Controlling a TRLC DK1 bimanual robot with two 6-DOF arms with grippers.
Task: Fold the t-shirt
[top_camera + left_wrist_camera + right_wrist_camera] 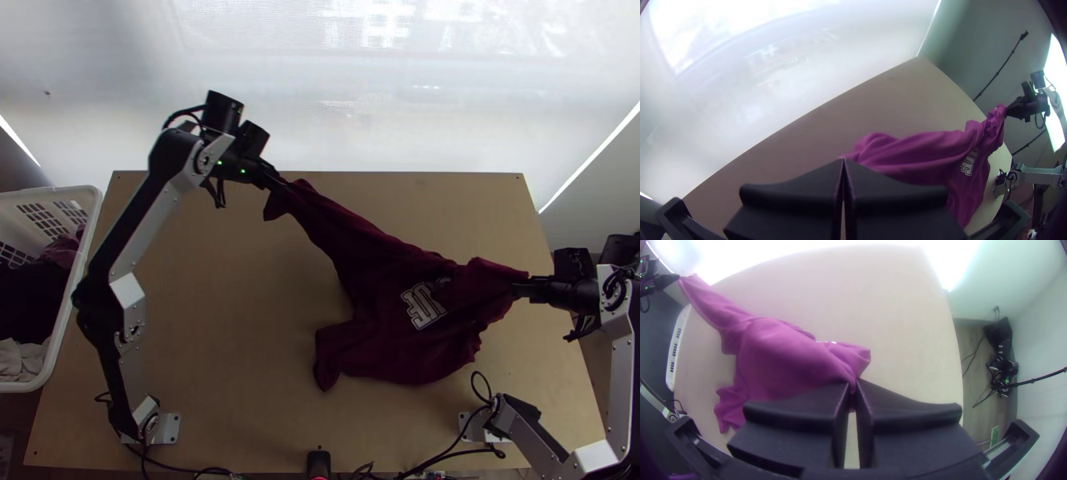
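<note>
Your maroon t-shirt (376,264) hangs between the two end effectors, its lower body lying rumpled on the wooden tabletop (224,320). Left end effector (278,184): fingers together, pinching a narrow drawn-out end of the cloth near the far edge of your tabletop, with a small flap beside the tips. Right end effector (520,290): fingers together on a gathered corner at the shirt's opposite end; in the right wrist view you can see cloth entering between the tips. Marking: white block lettering (424,304) on the body, nearer your right end effector, tilted and partly covered by a fold. Orientation: in the top view the long axis slants from upper left to lower right between the grips, narrow toward your left end effector and broad toward the right; a loose portion points down and left, toward you.
</note>
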